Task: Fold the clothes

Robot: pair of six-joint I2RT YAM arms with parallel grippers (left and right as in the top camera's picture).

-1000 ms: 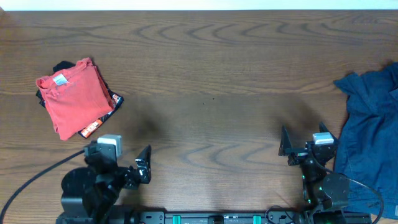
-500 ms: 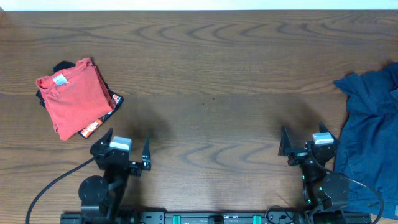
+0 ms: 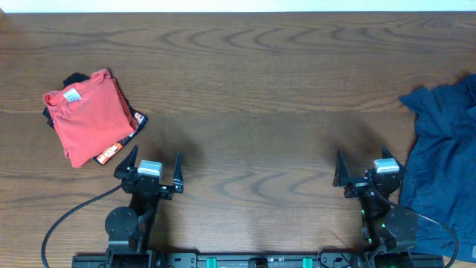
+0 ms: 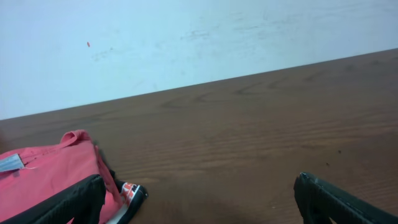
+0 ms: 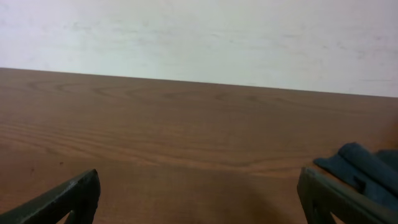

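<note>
The clothes lie in two places. A folded coral-red T-shirt [image 3: 88, 115] with a pale neck label rests at the left on a black printed one [image 3: 117, 151], whose orange-and-white edge sticks out. A crumpled navy T-shirt [image 3: 442, 167] spreads at the right edge. My left gripper [image 3: 155, 162] is open near the front edge, just right of the red pile and holding nothing. In the left wrist view the red shirt [image 4: 43, 180] and the black hem [image 4: 132, 193] sit beside the left finger. My right gripper [image 3: 362, 165] is open and empty, left of the navy cloth [image 5: 367, 165].
The brown wooden table [image 3: 253, 82] stretches back to a pale wall [image 4: 186, 43]. A black cable [image 3: 63, 216] runs from the left gripper toward the front left corner. Both arm bases stand on a rail at the front edge.
The left arm has swung from pointing right to facing the far side, its gripper shifting a little that way and staying open. The right arm and the clothes have not moved.
</note>
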